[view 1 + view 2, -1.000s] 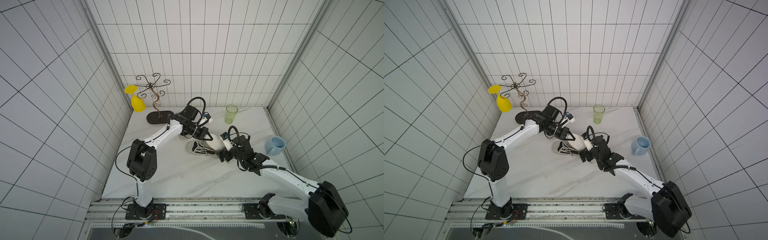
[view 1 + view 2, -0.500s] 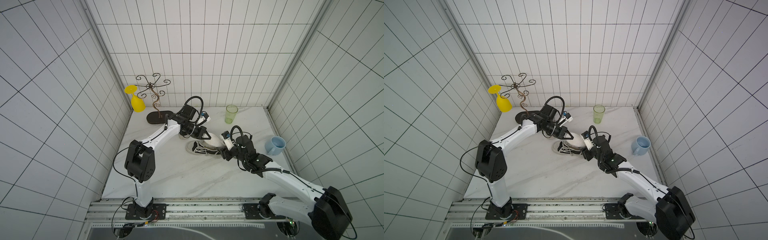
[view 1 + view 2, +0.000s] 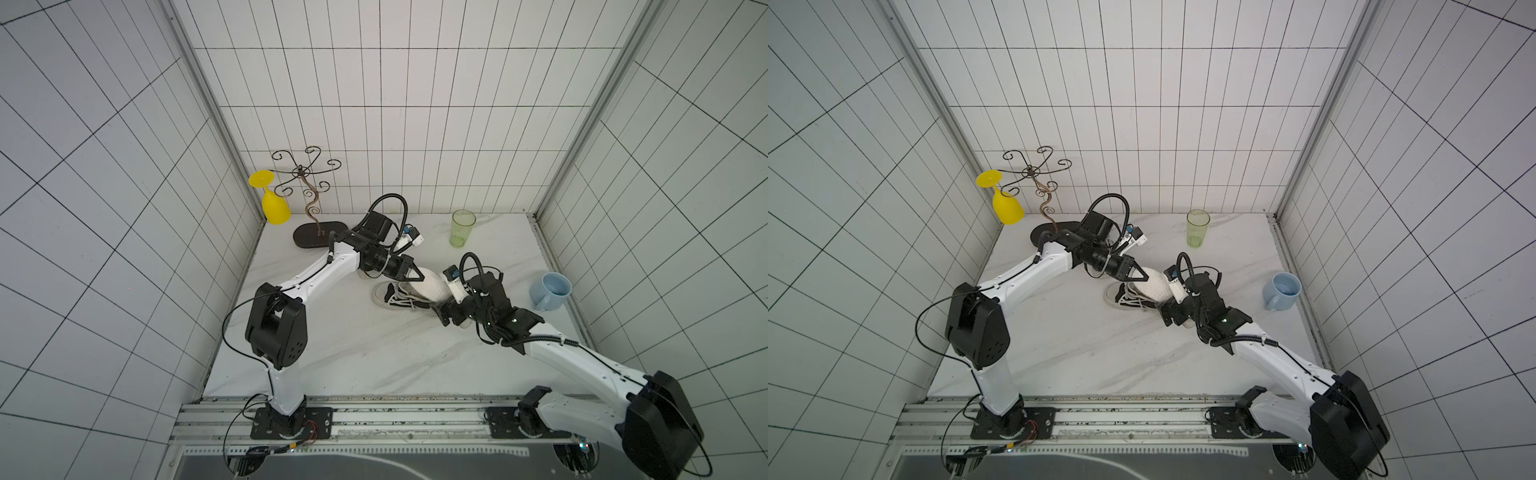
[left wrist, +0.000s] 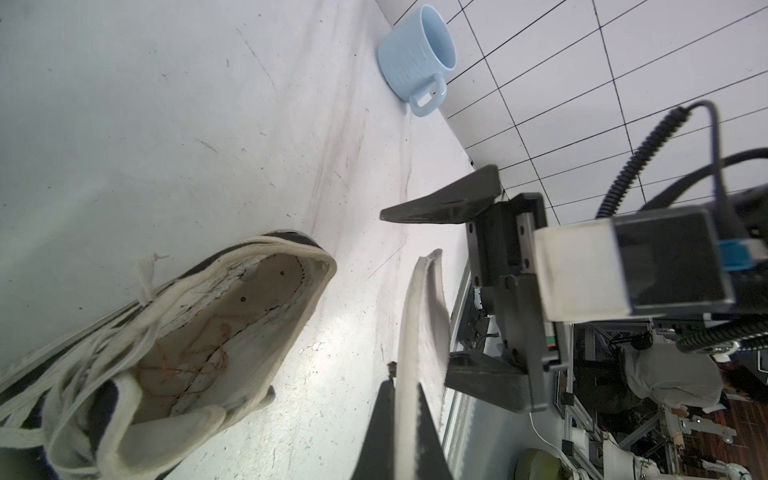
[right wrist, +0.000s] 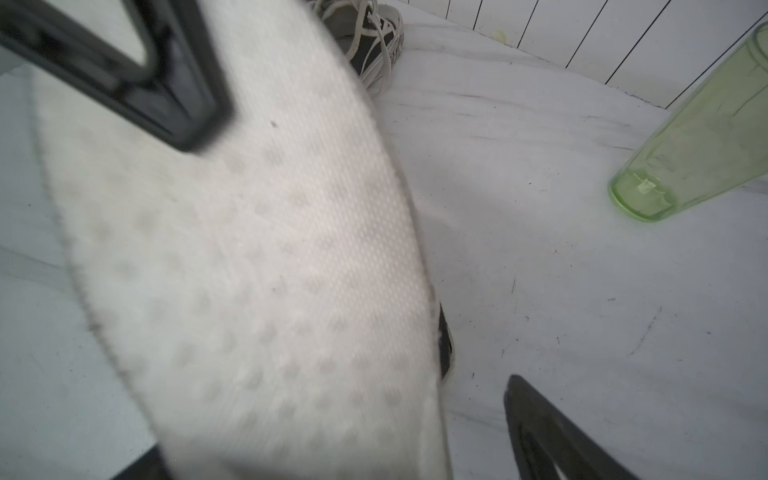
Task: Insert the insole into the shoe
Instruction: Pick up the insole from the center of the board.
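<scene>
A black and white shoe (image 3: 392, 297) stands upright mid-table, its opening showing in the left wrist view (image 4: 187, 353). Just above it hangs the white insole (image 3: 432, 286), standing on edge, with my left gripper (image 3: 417, 274) shut on one end (image 4: 401, 399). The insole's free end (image 4: 428, 291) sits between the spread fingers (image 4: 436, 208) of my right gripper (image 3: 444, 316), which is open and not clamping it. In the right wrist view the insole (image 5: 249, 249) fills most of the picture and hides one finger of that gripper (image 5: 332, 415).
A green cup (image 3: 462, 228) stands at the back and a blue mug (image 3: 550, 291) by the right wall. At the back left corner stands a metal stand (image 3: 309, 199) with a yellow glass (image 3: 274, 205) hanging from it. The tabletop (image 3: 353, 353) is white marble.
My right gripper has shifted slightly toward the front and its jaws stand wide around the insole's end. The left gripper has kept hold of the insole, almost still.
</scene>
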{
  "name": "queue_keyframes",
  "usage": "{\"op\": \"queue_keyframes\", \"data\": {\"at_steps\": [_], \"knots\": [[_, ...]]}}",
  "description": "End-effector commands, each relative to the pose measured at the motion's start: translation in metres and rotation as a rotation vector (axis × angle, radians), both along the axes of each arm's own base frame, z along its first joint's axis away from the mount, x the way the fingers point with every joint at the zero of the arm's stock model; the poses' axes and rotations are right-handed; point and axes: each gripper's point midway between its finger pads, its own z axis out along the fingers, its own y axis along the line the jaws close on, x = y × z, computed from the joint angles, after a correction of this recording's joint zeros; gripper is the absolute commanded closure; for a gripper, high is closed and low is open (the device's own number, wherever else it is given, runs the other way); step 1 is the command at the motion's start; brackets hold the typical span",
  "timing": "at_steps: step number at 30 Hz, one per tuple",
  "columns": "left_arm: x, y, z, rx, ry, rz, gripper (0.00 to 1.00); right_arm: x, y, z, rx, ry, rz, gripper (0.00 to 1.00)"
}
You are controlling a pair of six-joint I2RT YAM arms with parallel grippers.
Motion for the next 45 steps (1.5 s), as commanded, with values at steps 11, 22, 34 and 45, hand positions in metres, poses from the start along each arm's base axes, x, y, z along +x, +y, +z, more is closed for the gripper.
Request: {"op": "queue_keyframes", "data": {"at_steps": [11,22,34,45], "knots": [[-0.024,-0.005,0.001,0.023,-0.131,-0.126,1.00,0.002,0.003,0.030,-0.009,-0.063,0.075,0.14],[-0.025,-0.008,0.001,0.007,-0.182,-0.180,1.00,-0.009,0.009,0.043,0.098,-0.035,0.138,0.06],[-0.016,-0.014,0.004,-0.003,-0.221,-0.169,1.00,-0.017,0.019,0.051,0.147,-0.003,0.225,0.08],[-0.011,-0.018,0.006,-0.014,-0.219,-0.143,1.00,-0.006,0.017,0.047,0.119,-0.003,0.196,0.07]]}}
